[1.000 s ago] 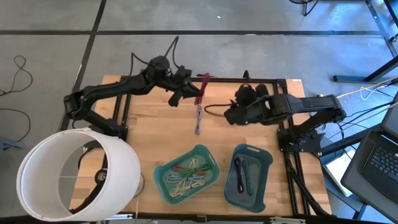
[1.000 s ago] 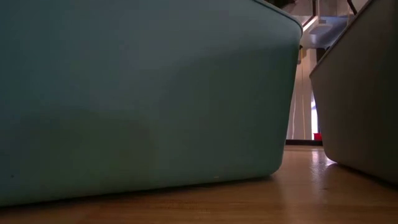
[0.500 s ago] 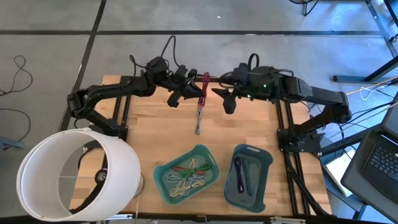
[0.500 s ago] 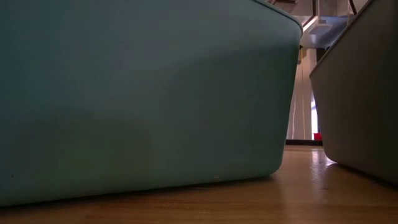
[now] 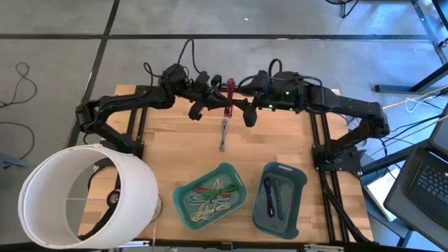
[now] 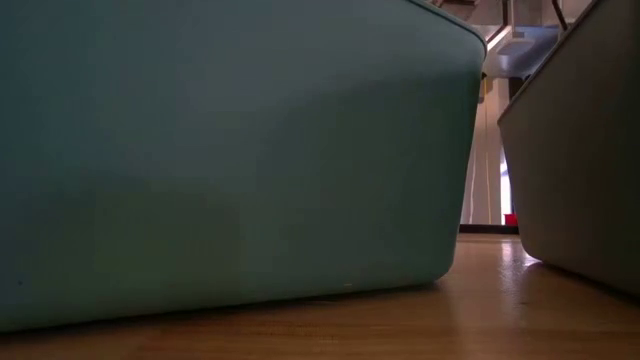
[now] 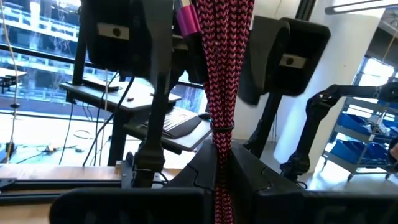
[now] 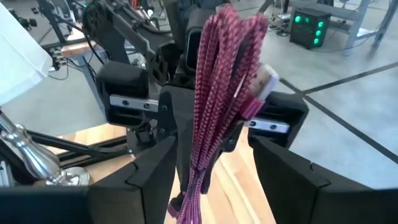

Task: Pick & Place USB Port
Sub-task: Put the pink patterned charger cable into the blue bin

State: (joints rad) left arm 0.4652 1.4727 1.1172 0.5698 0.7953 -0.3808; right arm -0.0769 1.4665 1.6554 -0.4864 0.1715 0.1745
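I see my right gripper (image 5: 244,112) has moved closer, its open fingers now on both sides of the red braided cable (image 5: 227,102). My left gripper (image 5: 212,103) still holds this cable tight above the table (image 5: 168,150).

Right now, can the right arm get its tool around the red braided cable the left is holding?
Probably yes. The right tool is open and faces the red braided cable, which the left tool holds shut. In the right wrist view the cable hangs between the open fingers, nothing between.

grey concrete floor (image 5: 294,17) with dark seams all around the wooden table (image 5: 175,157), a big white lampshade (image 5: 87,192) in the near corner, laptop (image 5: 428,178) off to the side.
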